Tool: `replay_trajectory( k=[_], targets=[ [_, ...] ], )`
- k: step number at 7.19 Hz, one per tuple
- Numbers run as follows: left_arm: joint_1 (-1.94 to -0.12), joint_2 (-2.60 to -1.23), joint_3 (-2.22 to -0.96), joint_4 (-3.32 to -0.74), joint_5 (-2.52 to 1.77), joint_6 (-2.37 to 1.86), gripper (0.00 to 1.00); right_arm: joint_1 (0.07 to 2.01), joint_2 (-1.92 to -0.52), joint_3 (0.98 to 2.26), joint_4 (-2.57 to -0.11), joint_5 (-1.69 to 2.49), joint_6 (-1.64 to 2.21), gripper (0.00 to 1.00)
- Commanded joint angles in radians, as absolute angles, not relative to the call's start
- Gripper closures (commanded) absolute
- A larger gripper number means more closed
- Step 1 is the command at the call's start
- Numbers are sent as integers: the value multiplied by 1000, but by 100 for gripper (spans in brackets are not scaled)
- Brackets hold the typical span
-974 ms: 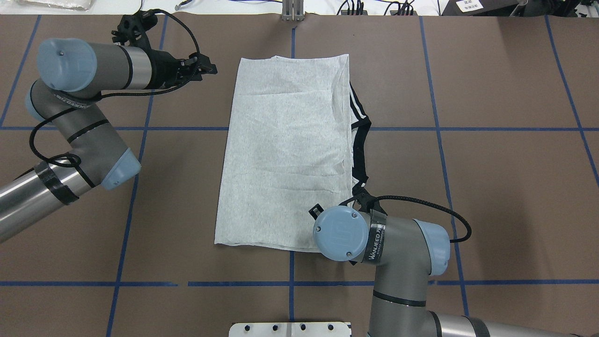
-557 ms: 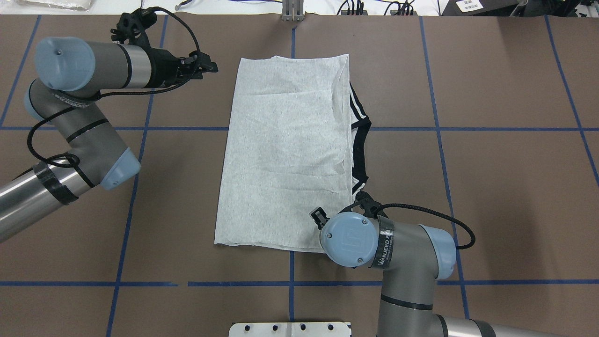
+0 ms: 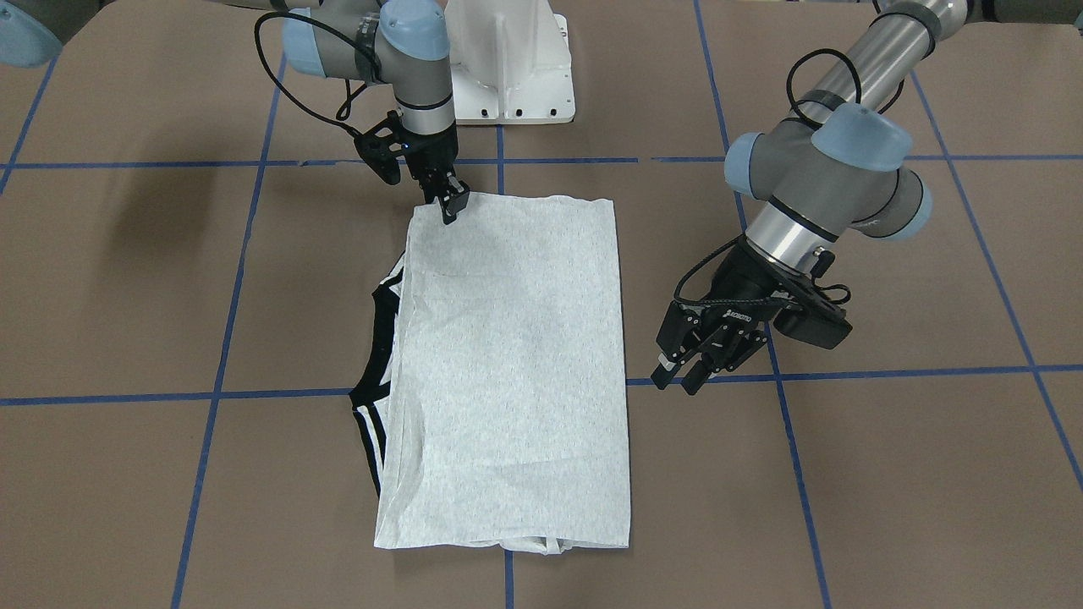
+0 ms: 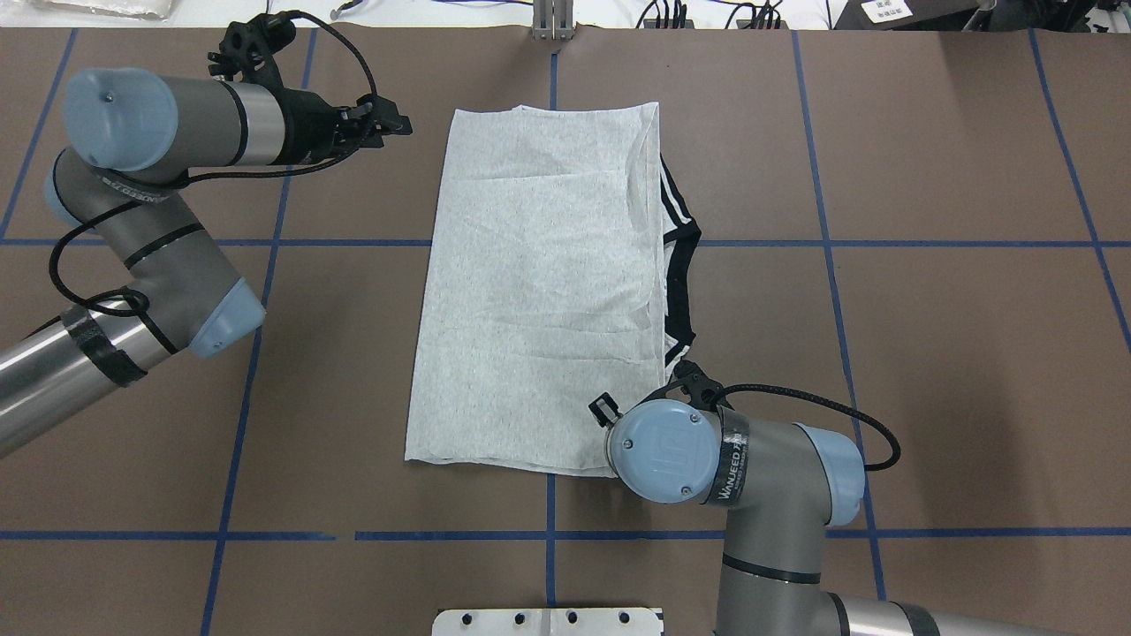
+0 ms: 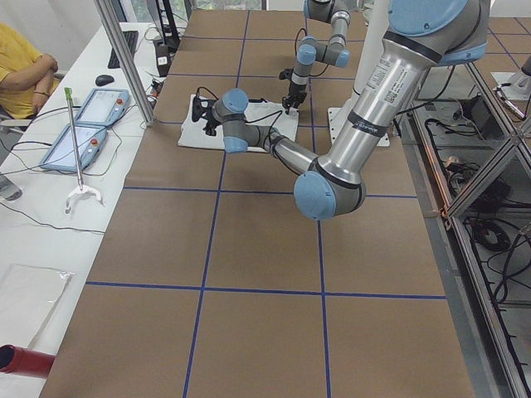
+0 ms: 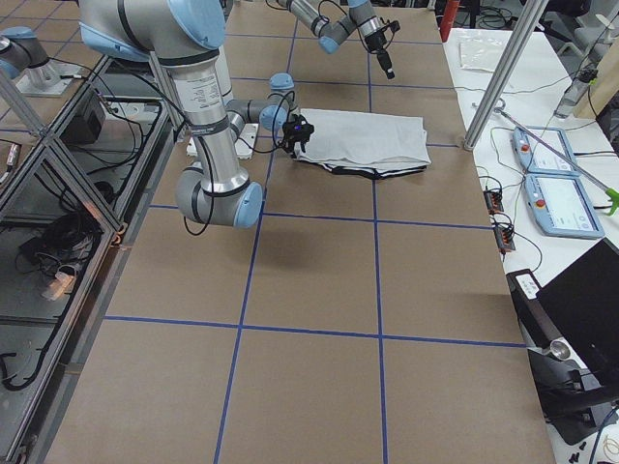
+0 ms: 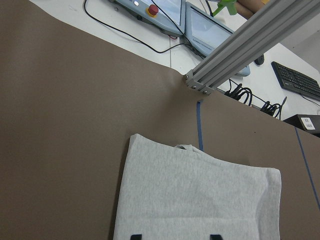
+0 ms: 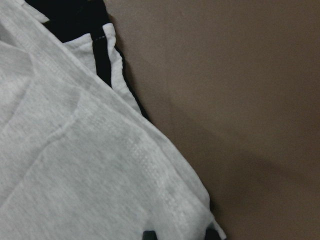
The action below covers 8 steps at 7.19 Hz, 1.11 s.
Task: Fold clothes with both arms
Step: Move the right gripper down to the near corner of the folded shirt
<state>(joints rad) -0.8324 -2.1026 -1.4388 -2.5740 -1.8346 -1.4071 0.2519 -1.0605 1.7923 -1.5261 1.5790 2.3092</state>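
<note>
Front-facing view: the shirt (image 3: 508, 355) lies flat mid-tabletop (image 3: 888, 474), folded into a long grey rectangle. Black trim shows along 1 long edge. The right claw (image 3: 448, 205) is at the shirt's corner nearest the robot, on the trim side. The left claw (image 3: 687, 370) is spread and empty, and hangs off the shirt's opposite long edge, apart from it.

Overhead view: the right wrist hides its claw. The left claw is near the shirt's far corner, not touching.

Side views: these add nothing on either claw.

Left wrist view: the shirt's far end lies ahead, with nothing between the 2 tips.

Right wrist view: here too 2 fingertips (image 8: 148, 235) show. They are apart, the shirt's corner between them, apparently not yet pinched.

Judgement: the grasp for the next fold is not yet made. Next, the left claw must reach its corner. Both claws must then pinch all layers and lift together.
</note>
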Motion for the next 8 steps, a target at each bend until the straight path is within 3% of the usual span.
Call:
replay_trajectory(
  k=[1,4,7,8],
  targets=[
    [-833,-2103,-1440,-2574,-1835,-1408,45,255,-1061,1808,-1531,1585,2306,100],
    [-812,-2108,-1475,-2550,-1870,-1580,45,258,-1109,1886,-1534,1589,2307,100],
    [-627,-1996,-1740,-2395,-1817,-1881,44,256,-1167,1942,-1532,1589,2307,100],
    [-500,-1968,-1856,-2229,-1699,-1973,45,253,-1169,1944,-1532,1589,2309,100]
  ],
)
